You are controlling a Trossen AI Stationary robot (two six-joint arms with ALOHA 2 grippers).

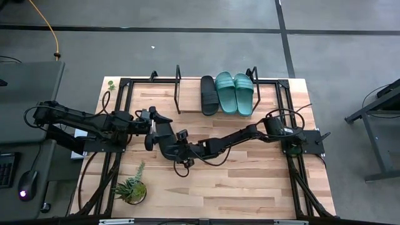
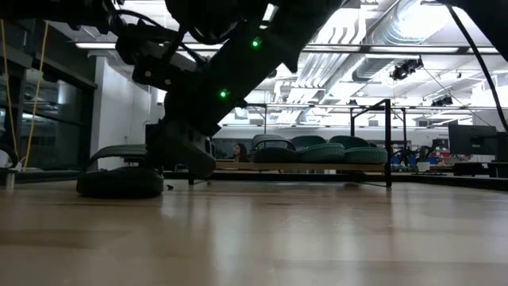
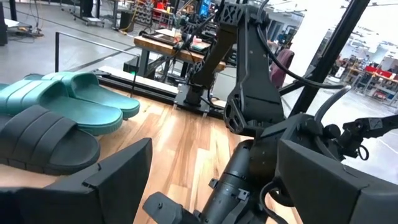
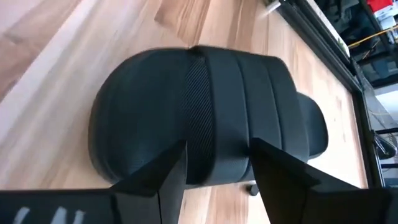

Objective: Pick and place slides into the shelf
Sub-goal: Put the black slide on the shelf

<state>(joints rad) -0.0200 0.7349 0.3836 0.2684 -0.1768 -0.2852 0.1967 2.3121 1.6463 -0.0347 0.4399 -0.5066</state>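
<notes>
While your right claw [image 4: 217, 165] is at the ribbed strap of a black slide [image 4: 205, 115] lying on the desk [image 1: 250, 181], its fingers sit parted, not yet around it. At your 12 o'clock, the shelf [image 1: 190, 100] carries one black slide [image 1: 209, 95] and two teal slides [image 1: 234, 92]. Your left claw [image 1: 152, 128] hangs open just beside.

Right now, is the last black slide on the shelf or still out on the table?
Out. The black slide lies flat on the table, the right hand at its strap.
</notes>
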